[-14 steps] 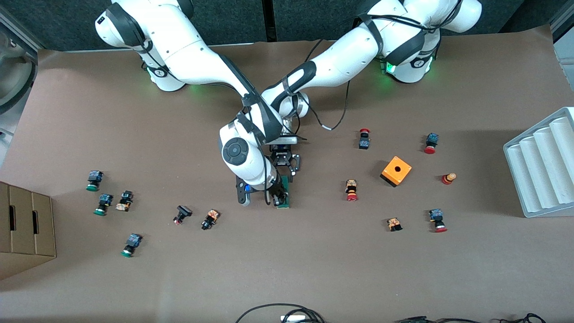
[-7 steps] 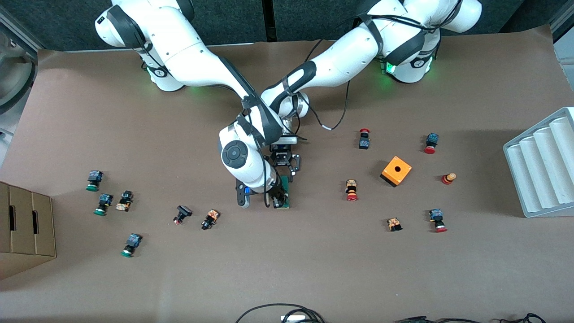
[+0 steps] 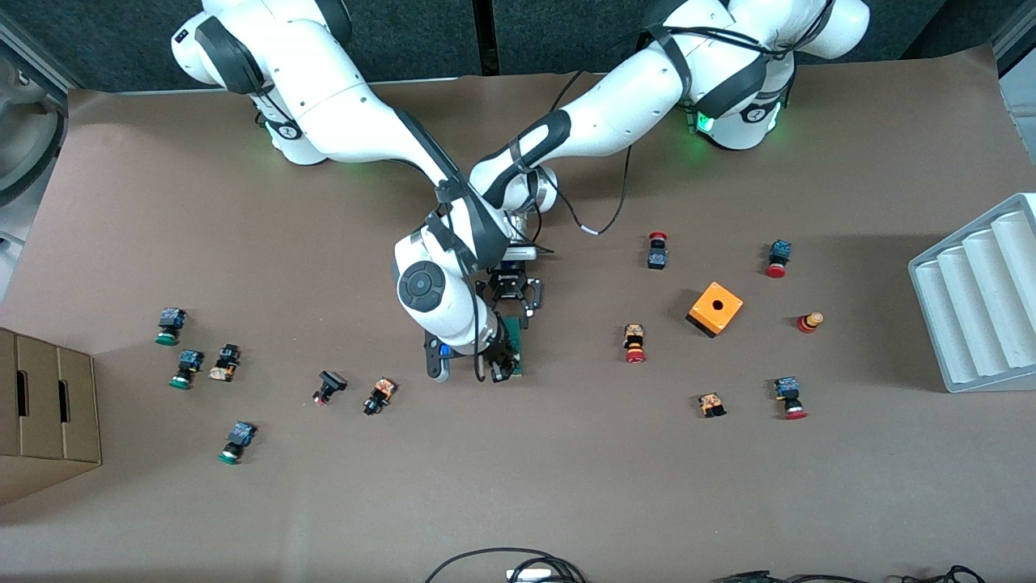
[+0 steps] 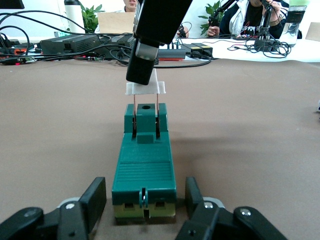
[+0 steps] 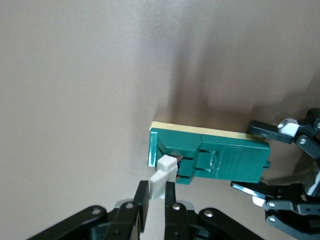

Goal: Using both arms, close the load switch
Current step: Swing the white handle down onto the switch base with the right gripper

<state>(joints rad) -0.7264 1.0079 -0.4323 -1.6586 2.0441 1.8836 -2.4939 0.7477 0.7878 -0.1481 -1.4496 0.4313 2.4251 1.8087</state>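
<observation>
The load switch is a narrow green block on a yellow base, lying mid-table. In the left wrist view, its white end piece stands raised on two thin pins above the switch. My left gripper straddles the switch's other end, fingers open at its sides. It also shows in the right wrist view, where the left gripper stands open around that end. My right gripper is shut on the white end piece. Seen from the front, the right gripper hangs over the switch's nearer end and the left gripper over its farther end.
An orange box with a hole and several small red-capped buttons lie toward the left arm's end. Green-capped and black buttons lie toward the right arm's end. A white ridged tray and a cardboard box stand at the table's ends.
The right hand has shifted slightly toward the front camera with the white end piece in its fingers. The left arm and the switch body have stayed put.
</observation>
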